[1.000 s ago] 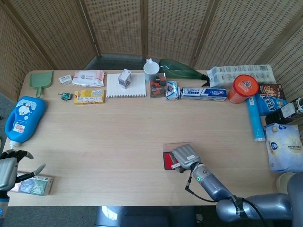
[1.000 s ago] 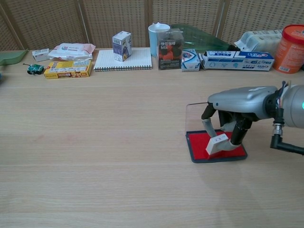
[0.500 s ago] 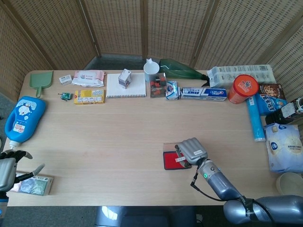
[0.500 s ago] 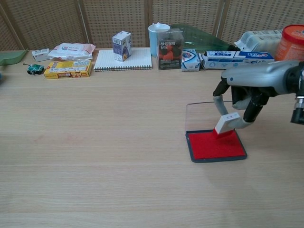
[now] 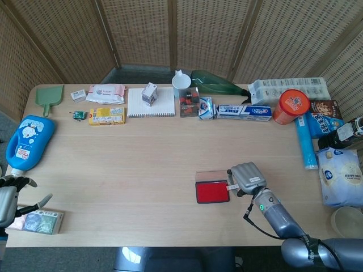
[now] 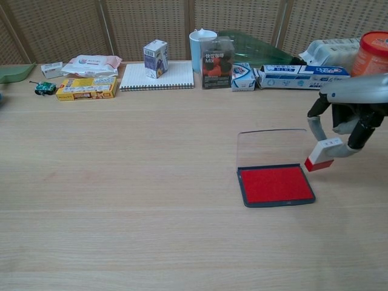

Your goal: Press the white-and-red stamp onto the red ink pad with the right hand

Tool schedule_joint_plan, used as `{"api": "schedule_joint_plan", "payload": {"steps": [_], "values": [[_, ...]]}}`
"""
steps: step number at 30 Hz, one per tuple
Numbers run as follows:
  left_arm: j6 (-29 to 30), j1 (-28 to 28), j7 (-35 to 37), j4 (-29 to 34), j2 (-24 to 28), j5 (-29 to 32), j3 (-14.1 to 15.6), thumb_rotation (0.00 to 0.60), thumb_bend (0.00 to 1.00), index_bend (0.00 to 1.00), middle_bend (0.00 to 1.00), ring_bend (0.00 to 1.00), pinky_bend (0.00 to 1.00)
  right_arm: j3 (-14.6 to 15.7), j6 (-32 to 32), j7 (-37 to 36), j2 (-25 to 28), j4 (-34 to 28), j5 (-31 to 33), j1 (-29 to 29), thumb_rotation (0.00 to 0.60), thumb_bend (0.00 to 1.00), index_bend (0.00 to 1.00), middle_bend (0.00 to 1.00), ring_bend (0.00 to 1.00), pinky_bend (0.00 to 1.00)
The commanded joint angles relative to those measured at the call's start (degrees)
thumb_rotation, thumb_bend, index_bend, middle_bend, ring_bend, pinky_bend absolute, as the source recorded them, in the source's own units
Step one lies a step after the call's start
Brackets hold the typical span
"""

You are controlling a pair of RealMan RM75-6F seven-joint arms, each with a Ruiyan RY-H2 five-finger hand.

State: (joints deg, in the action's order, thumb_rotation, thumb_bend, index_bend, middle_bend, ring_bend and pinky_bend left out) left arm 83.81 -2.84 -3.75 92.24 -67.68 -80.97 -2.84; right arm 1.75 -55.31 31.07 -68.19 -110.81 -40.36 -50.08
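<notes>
Red, flat and rectangular: dark-rimmed red ink pad [image 6: 276,185] lying on the pale wooden bench [image 6: 133,182], clear hinged lid [image 6: 270,147] standing up along its far edge. Just off the pad's right side, apart from it and raised above the bench: small white-and-red block stamp [image 6: 321,155], tilted, red face pointing down toward the pad's corner. Pinched between the fingers [image 6: 314,129] of the grey right hand [image 6: 350,116], palm down over the stamp. Same grip from the head view: right hand [image 5: 248,178] beside the pad [image 5: 212,192], stamp [image 5: 232,186] poking out at its left edge.

At the near left corner: left hand [image 5: 12,199], holding nothing, fingers spread, just beside a small clear packet [image 5: 39,221].

Along the left edge: blue cartoon-printed bottle [image 5: 26,141]. Along the far edge: green dustpan [image 5: 49,97], yellow box [image 6: 86,88], spiral notebook [image 6: 157,77] with a small carton [image 6: 156,59] standing on it, white cup [image 6: 200,42], toothpaste box [image 6: 302,77], orange canister [image 5: 290,106].
</notes>
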Motion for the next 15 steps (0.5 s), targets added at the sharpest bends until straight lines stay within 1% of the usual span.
{"api": "schedule_joint_plan", "payload": {"steps": [1,15], "values": [[0.23,-0.13,-0.41,0.51,0.42,-0.20,-0.17,0.184,0.12,0.44,0.41,0.32,0.18,0.51,0.88,-0.64,0.04,1.01,-0.21,0.54,0.600,0.42,0.72,1.00,1.00,1.00],[0.17,-0.18,-1.77,2.14,1.12,-0.11,0.08,0.184,0.12,0.43,0.41,0.32,0.18,1.22,3.94,-3.09,-2.57,8.23,-0.61,2.27,0.598,0.42,0.72,1.00,1.00,1.00]]}}
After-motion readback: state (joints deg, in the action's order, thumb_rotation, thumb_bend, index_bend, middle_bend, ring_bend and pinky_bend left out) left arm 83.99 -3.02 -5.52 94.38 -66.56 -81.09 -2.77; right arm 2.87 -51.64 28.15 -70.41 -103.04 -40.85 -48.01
